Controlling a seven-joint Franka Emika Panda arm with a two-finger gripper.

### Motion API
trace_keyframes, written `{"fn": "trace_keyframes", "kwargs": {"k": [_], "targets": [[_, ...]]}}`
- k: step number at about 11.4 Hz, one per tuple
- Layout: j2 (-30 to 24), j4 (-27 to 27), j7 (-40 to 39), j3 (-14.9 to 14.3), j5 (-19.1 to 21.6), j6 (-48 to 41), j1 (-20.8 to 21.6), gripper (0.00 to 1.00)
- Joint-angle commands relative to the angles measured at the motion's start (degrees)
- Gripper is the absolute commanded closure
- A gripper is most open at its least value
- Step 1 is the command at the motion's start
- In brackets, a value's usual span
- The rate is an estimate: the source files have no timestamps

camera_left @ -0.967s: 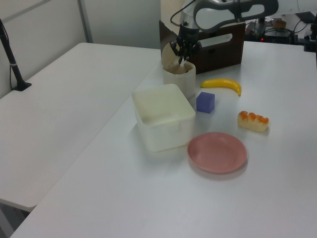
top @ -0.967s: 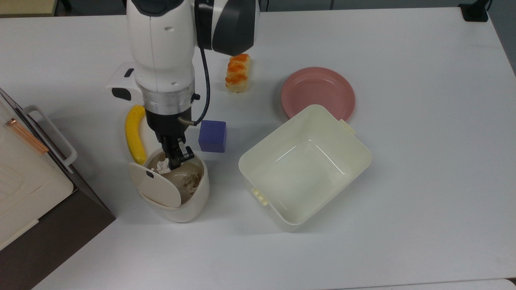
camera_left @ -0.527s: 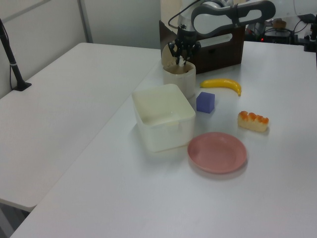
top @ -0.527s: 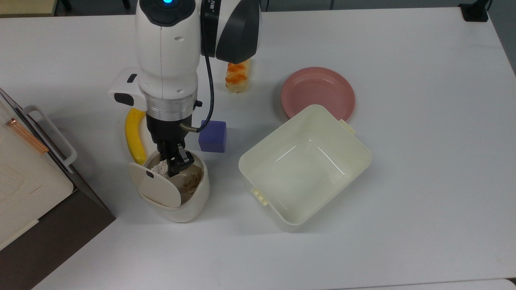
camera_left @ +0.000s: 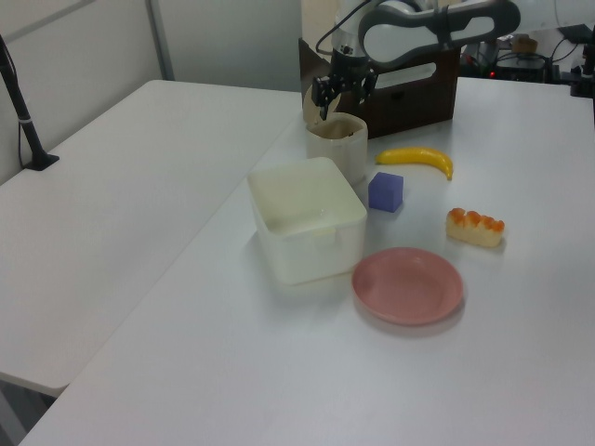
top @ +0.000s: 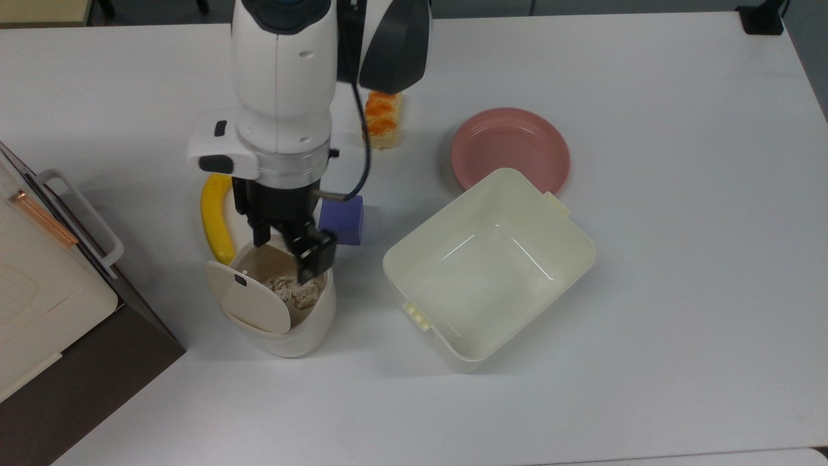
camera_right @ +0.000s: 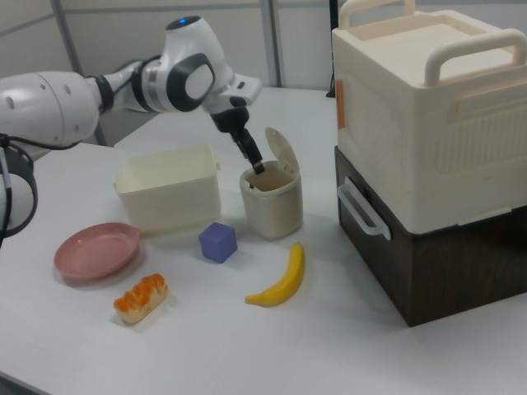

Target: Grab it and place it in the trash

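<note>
The bin is sitting with its lid flipped up, and the paper wad is now lying loose inside. The gripper, a second ago clamped on it, is lifting clear with fingers spread and empty, so the job is looking done.

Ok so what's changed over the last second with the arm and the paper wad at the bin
The end effector has opened and lifted out of the trash bin. The paper wad, pinched at the bin's mouth a second ago, has been let go and now lies inside the bin. The banana, purple cube, square tub, pink plate and bread piece stayed put.
</note>
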Motion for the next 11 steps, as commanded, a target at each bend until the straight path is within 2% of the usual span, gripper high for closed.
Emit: {"fn": "trace_keyframes", "kwargs": {"k": [1,5,8,11], "targets": [[-12.3,-10.7,-16.9,2.0,-0.5,-7.8,0.1,0.17],[-20.9,-14.4,-29.2,2.0,-0.9,-13.6,-2.0,0.12],[-25.2,-15.1,-38.2,1.9,-0.9,-20.1,-3.8,0.00],[-30.5,-15.7,-44.6,1.6,-0.4,-25.2,-4.7,0.00]]}}
